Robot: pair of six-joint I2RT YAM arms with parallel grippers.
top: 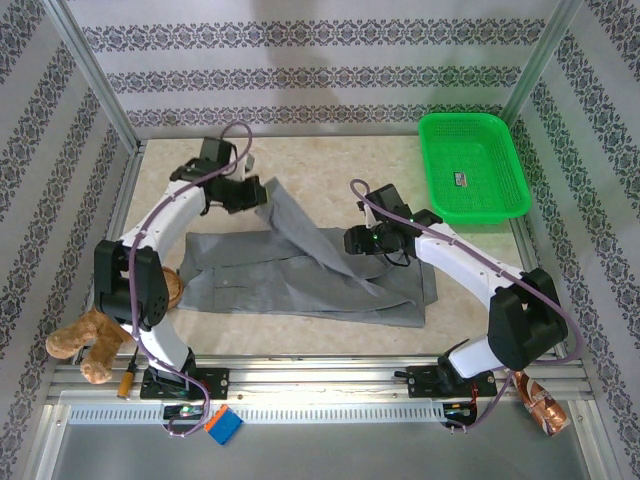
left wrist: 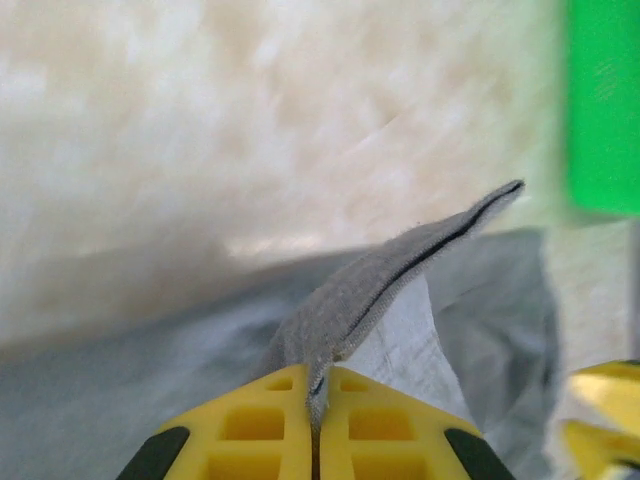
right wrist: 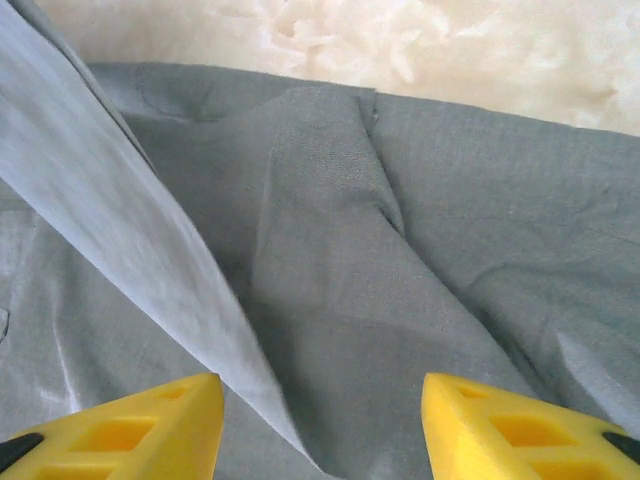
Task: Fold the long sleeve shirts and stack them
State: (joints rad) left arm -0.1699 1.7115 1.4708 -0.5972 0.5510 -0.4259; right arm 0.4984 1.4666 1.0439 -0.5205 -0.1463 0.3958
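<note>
One grey long sleeve shirt (top: pixel 300 275) lies spread flat across the middle of the table. One sleeve (top: pixel 300 228) runs up diagonally from the body toward the far left. My left gripper (top: pixel 256 194) is shut on that sleeve's end. In the left wrist view the yellow fingers (left wrist: pixel 260 425) pinch the grey cuff edge (left wrist: pixel 380 275), which stands up beyond them, with the left gripper (left wrist: pixel 318 410) closed tight. My right gripper (top: pixel 354 241) hovers open over the shirt's right half. Its yellow fingertips (right wrist: pixel 150 420) stand wide apart above grey cloth (right wrist: pixel 400 250), and the taut sleeve (right wrist: pixel 120 230) crosses at the left.
A green basket (top: pixel 472 165) stands at the far right corner and appears blurred in the left wrist view (left wrist: pixel 605 100). A brown plush toy (top: pixel 85 340) lies at the near left by the left arm's base. Metal frame posts and patterned walls enclose the table.
</note>
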